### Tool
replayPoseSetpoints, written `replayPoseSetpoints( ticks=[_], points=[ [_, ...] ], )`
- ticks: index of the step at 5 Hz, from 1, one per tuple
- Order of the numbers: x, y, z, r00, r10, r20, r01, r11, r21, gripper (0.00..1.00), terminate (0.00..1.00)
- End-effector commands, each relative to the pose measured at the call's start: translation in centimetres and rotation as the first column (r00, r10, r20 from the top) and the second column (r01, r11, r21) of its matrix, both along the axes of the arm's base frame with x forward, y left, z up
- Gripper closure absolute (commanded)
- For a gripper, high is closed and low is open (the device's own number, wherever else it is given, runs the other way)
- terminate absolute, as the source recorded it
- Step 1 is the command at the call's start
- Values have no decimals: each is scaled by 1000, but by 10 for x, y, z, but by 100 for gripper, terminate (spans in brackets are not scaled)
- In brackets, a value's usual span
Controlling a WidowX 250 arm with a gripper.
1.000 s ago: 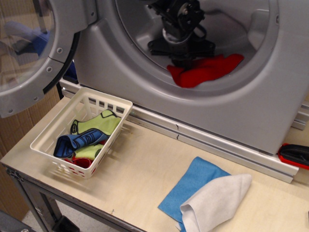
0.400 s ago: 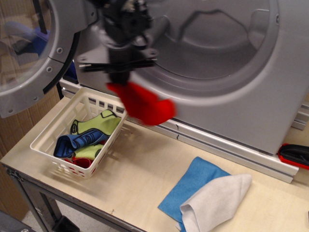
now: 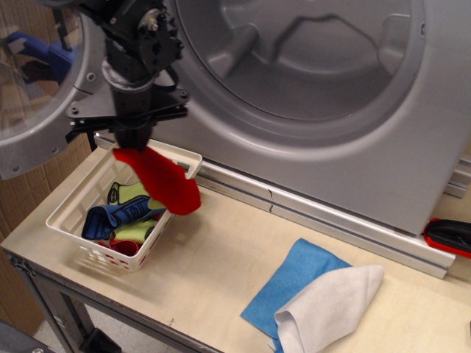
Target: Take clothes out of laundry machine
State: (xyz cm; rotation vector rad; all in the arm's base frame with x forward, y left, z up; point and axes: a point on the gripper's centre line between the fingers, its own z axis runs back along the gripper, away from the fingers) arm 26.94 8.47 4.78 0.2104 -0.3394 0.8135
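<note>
- The black robot gripper (image 3: 132,144) hangs above the small white plastic basket (image 3: 81,193), its fingers pinching the top edge of the plain bright red soft cloth (image 3: 163,180).
- The red cloth dangles free from that grip, outside the drum, over the basket's right rim and the table beside it.
- The large grey front-loading laundry machine (image 3: 353,154) fills the back of the scene; its wide round opening shows a ribbed grey drum (image 3: 309,51) with no cloth visible inside.
- The machine's round glass-windowed door (image 3: 44,81) stands swung open at the left, just behind the arm.
- The pale wooden tabletop (image 3: 213,265) runs in front of the machine on a dark metal frame.
- Inside the basket lie green and blue black-trimmed items (image 3: 129,213), with a bit of red showing at the bottom.
- A flat blue cloth (image 3: 294,279) lies on the table at the right, and a folded white cloth (image 3: 331,305) rests partly on top of it.
- A red and black object (image 3: 449,235) sits at the far right edge, near the machine's base.
- Brown panelling shows at the lower left, beyond the table.
</note>
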Motion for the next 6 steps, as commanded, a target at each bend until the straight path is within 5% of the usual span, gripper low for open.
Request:
replayPoseSetpoints(
  ticks=[1, 3, 5, 6],
  points=[
    [-12, 11, -12, 991, 65, -115, -60, 997, 48, 100, 0],
    [-3, 29, -45, 958, 95, -269, -64, 991, 121, 100, 0],
    [4, 30, -69, 948, 45, -315, -18, 996, 88, 100, 0],
    [5, 25, -61, 956, 14, -295, -1, 999, 43, 0, 0]
  ],
)
